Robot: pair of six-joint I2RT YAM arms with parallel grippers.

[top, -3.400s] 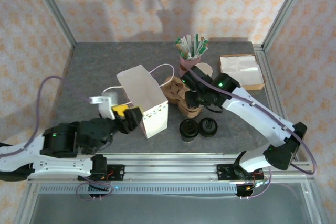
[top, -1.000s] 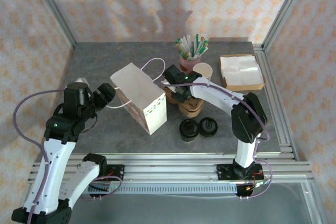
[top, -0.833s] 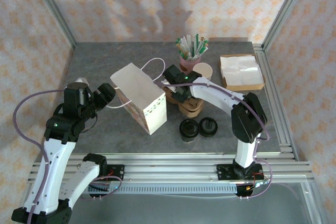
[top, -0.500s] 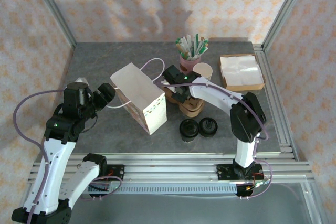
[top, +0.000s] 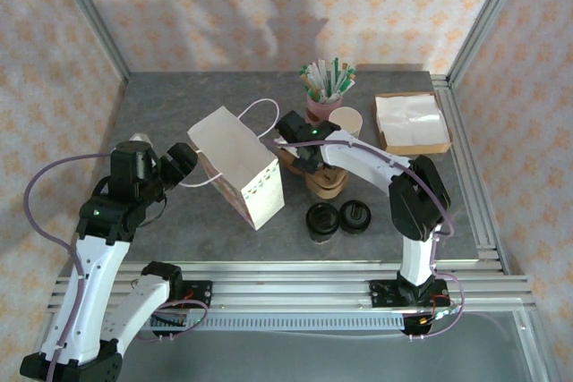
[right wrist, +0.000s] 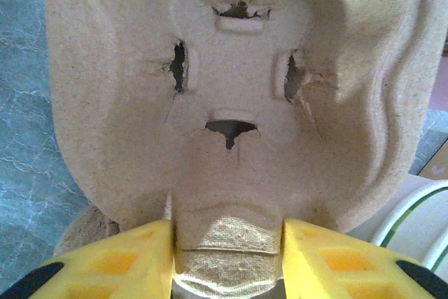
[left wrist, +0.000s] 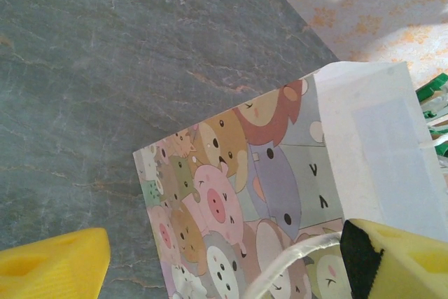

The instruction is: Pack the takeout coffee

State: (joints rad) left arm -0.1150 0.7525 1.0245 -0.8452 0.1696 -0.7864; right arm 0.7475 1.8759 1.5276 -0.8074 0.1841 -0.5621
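Note:
The takeout coffee (top: pixel 322 219), a black-lidded cup, stands on the table in front of the brown pulp cup carrier (top: pixel 320 178), with a similar black round lid piece (top: pixel 355 216) to its right. My right gripper (top: pixel 301 148) reaches over the carrier's back. Its yellow fingers (right wrist: pixel 112 264) press both sides of the central ridge of the cup carrier (right wrist: pixel 238 89). The paper bag (top: pixel 237 165) stands open to the carrier's left. My left gripper (top: pixel 179 163) is open at the bag's left side. The cartoon-printed side of the bag (left wrist: pixel 231 187) and its handle (left wrist: pixel 294 264) lie between the left gripper's fingers (left wrist: pixel 52 264).
A pink cup of stirrers (top: pixel 327 87) and a cream paper cup (top: pixel 346 121) stand behind the carrier. A box of napkins (top: pixel 412 123) is at the back right. Metal frame posts border the table (top: pixel 161 114).
Since the oldest frame both grippers came down; the left gripper went to the bag's left side and the right onto the carrier. In the last second the right fingers closed slightly.

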